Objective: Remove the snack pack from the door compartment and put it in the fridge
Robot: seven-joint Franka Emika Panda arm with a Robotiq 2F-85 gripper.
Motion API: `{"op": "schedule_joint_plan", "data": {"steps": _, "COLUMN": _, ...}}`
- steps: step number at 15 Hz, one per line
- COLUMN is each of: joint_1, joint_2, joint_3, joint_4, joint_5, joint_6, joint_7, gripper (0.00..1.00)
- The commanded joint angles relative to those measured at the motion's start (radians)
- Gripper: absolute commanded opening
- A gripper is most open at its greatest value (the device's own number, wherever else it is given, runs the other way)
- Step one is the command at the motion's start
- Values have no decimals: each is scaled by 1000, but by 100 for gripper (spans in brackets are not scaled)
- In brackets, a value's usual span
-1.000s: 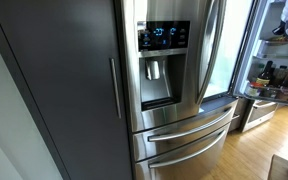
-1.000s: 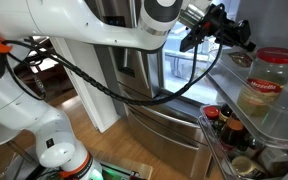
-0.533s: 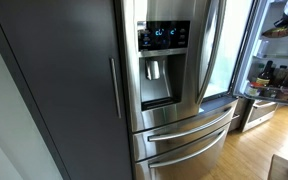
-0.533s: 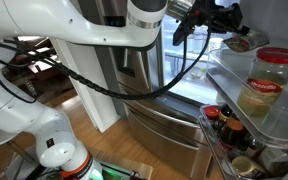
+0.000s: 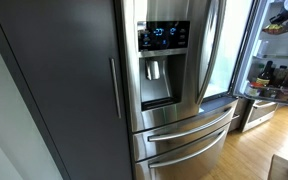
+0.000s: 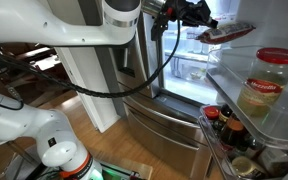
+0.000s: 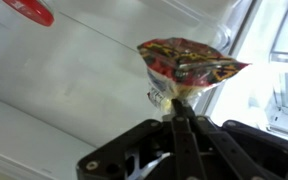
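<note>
Wrist view: gripper (image 7: 174, 108) clamped closed on one edge of the snack pack (image 7: 189, 62)

an exterior view stands back, facing the fridge (image 5: 189, 90) front and dispenser panel (image 5: 164, 36). an exterior view sits close against the open door's shelves (image 6: 279, 128), looking across the arm (image 6: 74, 30); both share the bottom drawers (image 5: 184, 135). the wrist view peers along the gripper (image 7: 174, 105) into the lit interior, snack pack (image 7: 189, 62) close ahead

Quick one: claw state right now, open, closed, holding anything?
Claw: closed, holding the snack pack by its upper edge.
</note>
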Motion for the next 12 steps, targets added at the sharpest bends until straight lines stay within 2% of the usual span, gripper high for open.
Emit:
{"op": "schedule_joint_plan", "data": {"steps": 1, "joint_1": 50, "joint_2": -104, "joint_3": 16, "joint_4": -88, "joint_5": 60, "joint_6": 12, "joint_7": -27, "gripper": 0}}
{"op": "schedule_joint_plan", "data": {"steps": 6, "joint_1": 110, "joint_2": -156, "joint_3": 58, "joint_4": -144, "joint_5": 164, "joint_6": 26, "joint_7": -63, "gripper": 0}}
{"op": "schedule_joint_plan", "data": {"steps": 9, "joint_1": 135, "joint_2": -128, "joint_3": 73, "joint_4": -150, "joint_5": 243, "joint_6": 20, "joint_7": -76, "gripper": 0}}
{"op": "schedule_joint_plan", "data": {"steps": 10, "joint_1": 94, "joint_2": -125, "joint_3": 97, "joint_4": -131, "joint_5": 212, "joint_6": 15, "joint_7": -64, "gripper": 0}}
{"op": "schedule_joint_plan", "data": {"steps": 12, "joint_1": 92, "joint_2": -119, "joint_3": 107, "joint_4": -134, "joint_5": 218, "joint_6": 14, "joint_7": -63, "gripper": 1}}
